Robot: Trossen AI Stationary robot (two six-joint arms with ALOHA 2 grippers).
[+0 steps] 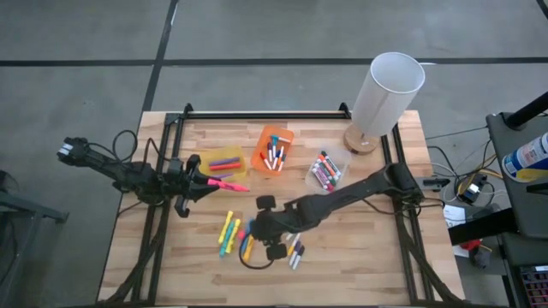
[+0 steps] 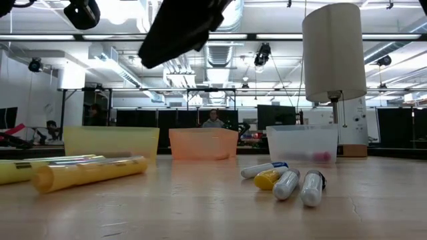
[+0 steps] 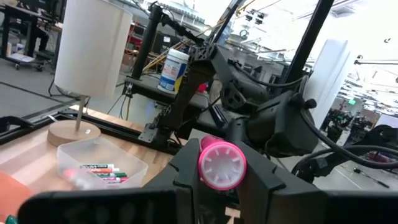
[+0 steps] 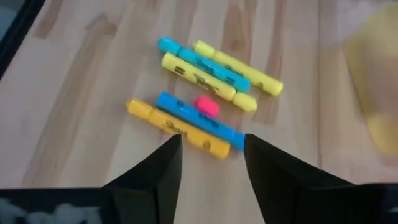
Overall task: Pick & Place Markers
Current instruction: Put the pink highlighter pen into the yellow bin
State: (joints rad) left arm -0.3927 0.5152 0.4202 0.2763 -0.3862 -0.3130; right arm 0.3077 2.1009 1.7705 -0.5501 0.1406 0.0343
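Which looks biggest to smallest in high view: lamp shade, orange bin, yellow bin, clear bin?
1. Lamp shade, largest, though it stands nearer the overhead camera.
2-4. Orange bin, yellow bin and clear bin: too alike to rank.

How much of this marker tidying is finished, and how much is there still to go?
Partly done. Markers already lie in the yellow bin, the orange bin and the clear bin. The left hand holds a pink marker near the yellow bin. The right hand hovers open over loose markers; about ten still lie on the table.
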